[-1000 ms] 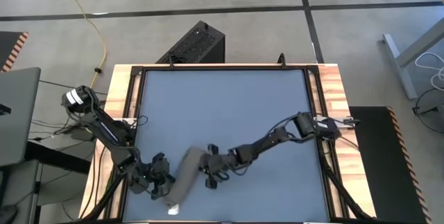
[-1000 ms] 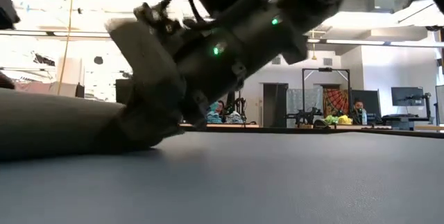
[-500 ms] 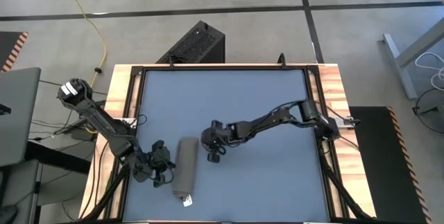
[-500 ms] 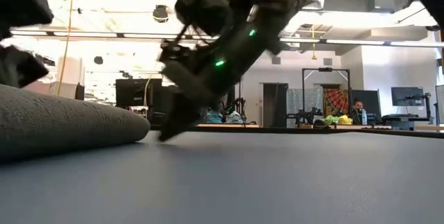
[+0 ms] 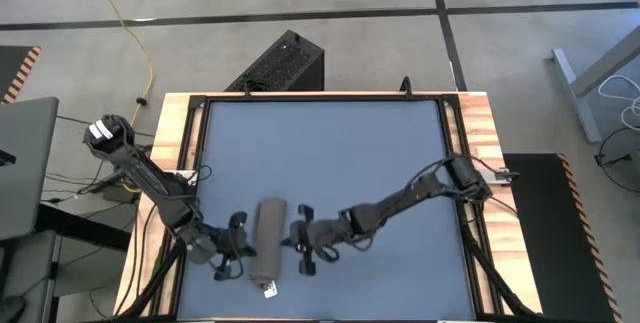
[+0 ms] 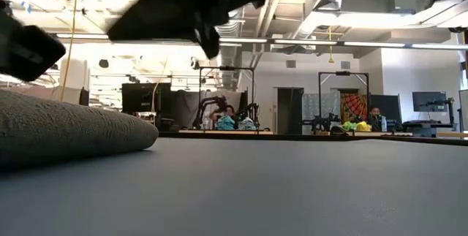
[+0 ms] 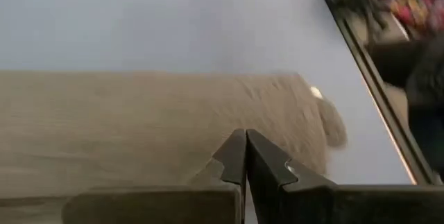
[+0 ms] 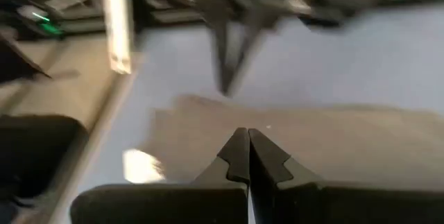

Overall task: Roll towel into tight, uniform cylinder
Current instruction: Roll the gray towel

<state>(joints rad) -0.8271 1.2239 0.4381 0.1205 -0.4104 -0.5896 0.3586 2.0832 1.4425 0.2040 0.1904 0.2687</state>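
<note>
The taupe towel (image 5: pixel 268 248) lies rolled into a short cylinder on the blue-grey table, near its front edge. It runs near to far, and its white tag (image 5: pixel 268 288) is at the near end. My left gripper (image 5: pixel 243 248) is shut just off the roll's left side. In the low view it hangs a little above the towel (image 6: pixel 66 130). My right gripper (image 5: pixel 296 243) is shut just off the roll's right side and raised well above the table. Both wrist views look past shut fingertips at the towel (image 7: pixel 139 120) (image 8: pixel 312 141).
The blue-grey table top (image 5: pixel 330 153) is bare across its far and right parts. Wooden side rails (image 5: pixel 475 143) border it. A black box (image 5: pixel 282 63) stands on the floor beyond the far edge.
My right gripper, shut, was down on the slanted towel's far end. It has lifted off, swung toward the far edge, then come back beside the roll, higher up. The towel now lies straight, near to far. My left gripper has risen a little and rolled at the wrist.
</note>
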